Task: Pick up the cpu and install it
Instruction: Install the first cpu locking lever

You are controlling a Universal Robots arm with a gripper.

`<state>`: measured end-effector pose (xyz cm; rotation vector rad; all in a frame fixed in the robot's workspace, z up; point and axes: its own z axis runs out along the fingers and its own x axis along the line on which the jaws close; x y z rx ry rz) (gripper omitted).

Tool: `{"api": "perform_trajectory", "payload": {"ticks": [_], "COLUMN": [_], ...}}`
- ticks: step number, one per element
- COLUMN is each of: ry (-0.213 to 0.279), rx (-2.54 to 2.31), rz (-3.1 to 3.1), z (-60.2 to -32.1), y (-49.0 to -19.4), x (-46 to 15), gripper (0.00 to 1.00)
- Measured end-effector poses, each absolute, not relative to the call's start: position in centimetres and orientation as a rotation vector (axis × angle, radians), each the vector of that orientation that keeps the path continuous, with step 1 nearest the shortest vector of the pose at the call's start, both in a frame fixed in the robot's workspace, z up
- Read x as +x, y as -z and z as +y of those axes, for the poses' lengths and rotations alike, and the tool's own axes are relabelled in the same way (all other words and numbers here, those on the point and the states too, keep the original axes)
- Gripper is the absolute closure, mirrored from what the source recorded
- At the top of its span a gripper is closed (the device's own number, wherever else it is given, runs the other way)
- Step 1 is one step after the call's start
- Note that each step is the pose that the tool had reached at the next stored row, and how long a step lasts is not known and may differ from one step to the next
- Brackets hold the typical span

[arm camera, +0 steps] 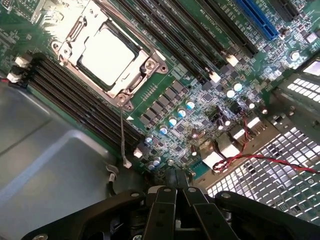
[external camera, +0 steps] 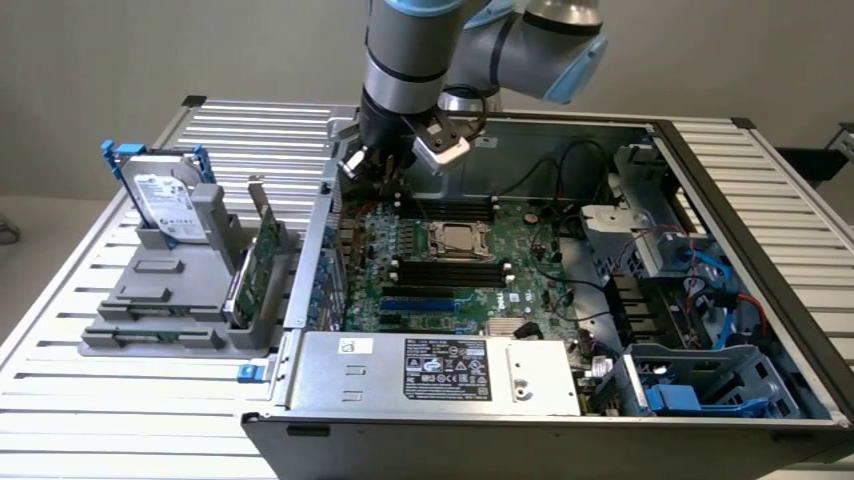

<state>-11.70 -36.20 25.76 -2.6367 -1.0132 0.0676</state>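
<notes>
The small flat square cpu with its plain silvery-beige metal top (arm camera: 107, 54) lies flat in the metal-framed socket (arm camera: 150, 65) on the green motherboard (external camera: 534, 275), inside the open grey computer case (external camera: 534, 140). In the exterior view it sits near the middle of the board, with black memory slots (arm camera: 75, 95) on either side of the socket. The arm's black fingers (arm camera: 164, 210) are pressed together tip to tip and have hold of nothing. They hang over the edge of the board beside a cluster of small silver-topped capacitors (arm camera: 172, 121) and a red wire (arm camera: 265, 159), apart from the cpu and not touching it (a thin grey wire (arm camera: 122, 140) runs from the socket's corner toward them). In the exterior view the grey and pale-blue robot arm (external camera: 407, 60) reaches down into the back of the case, to that view's left of the socket. Outside the case, on the slatted metal worktop (external camera: 80, 400), a grey plastic holder (external camera: 160, 300) carries an upright grey hard drive with white label and blue handles (external camera: 167, 205) and an upright green circuit card (external camera: 263, 255). A silver power supply box with a black-and-white label (external camera: 441, 370) sits at the near side of the case
</notes>
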Motion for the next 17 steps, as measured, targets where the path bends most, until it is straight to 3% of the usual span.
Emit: {"api": "perform_trajectory", "payload": {"ticks": [7, 17], "ry": [-0.005, 0.013], "rx": [-2.610, -2.638], "rz": [-0.980, -0.899], "z": [-36.19, -36.21], "y": [-25.61, -25.54], "x": [-11.88, -11.87], "gripper": [0.89, 0.89]}}
